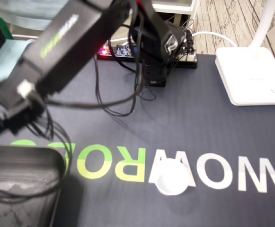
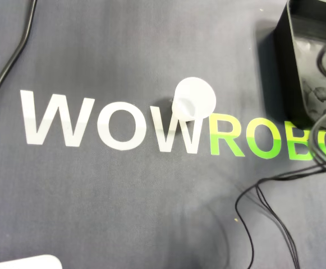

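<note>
White cup (image 1: 171,177) stands on the lettering (image 1: 213,172) of the dark surface (image 1: 199,123), well apart from the black bin (image 1: 19,189) under the arm (image 1: 66,42); gripper out of frame, most likely holding something, so swing over, descend centred on the rim, spread wide.

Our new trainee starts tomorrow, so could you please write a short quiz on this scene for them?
1. True or false: the white cup stands inside the black bin.
2. In the overhead view, which letter does the cup overlap: A) the first W, B) the second W, C) the B?
3. Fill in: the letters ROBO on the mat are ____.
Key: 1 false; 2 B; 3 green.
</note>
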Controlling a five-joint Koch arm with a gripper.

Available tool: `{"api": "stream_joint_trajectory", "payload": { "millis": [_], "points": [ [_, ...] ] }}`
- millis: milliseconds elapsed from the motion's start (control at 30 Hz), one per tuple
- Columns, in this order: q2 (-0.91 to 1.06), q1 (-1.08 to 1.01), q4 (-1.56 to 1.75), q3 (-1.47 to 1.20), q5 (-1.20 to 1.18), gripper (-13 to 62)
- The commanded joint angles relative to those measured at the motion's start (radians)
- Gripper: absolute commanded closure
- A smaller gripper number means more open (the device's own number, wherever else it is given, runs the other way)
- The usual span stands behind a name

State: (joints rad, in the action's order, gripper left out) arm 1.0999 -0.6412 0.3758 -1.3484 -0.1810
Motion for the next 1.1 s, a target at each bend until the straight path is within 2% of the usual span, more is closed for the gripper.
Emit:
{"api": "stream_joint_trajectory", "payload": {
  "millis": [0,267,467,700,833,1067],
  "points": [
    [0.078,0.000,0.012,0.086,0.150,46.5],
    [0.330,0.055,-0.028,-0.095,0.621,46.6],
    [0.603,0.176,-0.041,-0.482,0.917,46.6],
    [0.857,0.433,-0.041,-0.862,1.215,46.6],
    [0.914,0.600,-0.041,-0.948,1.433,46.6],
    [0.884,0.775,-0.054,-0.968,1.755,46.6]
  ]
}}
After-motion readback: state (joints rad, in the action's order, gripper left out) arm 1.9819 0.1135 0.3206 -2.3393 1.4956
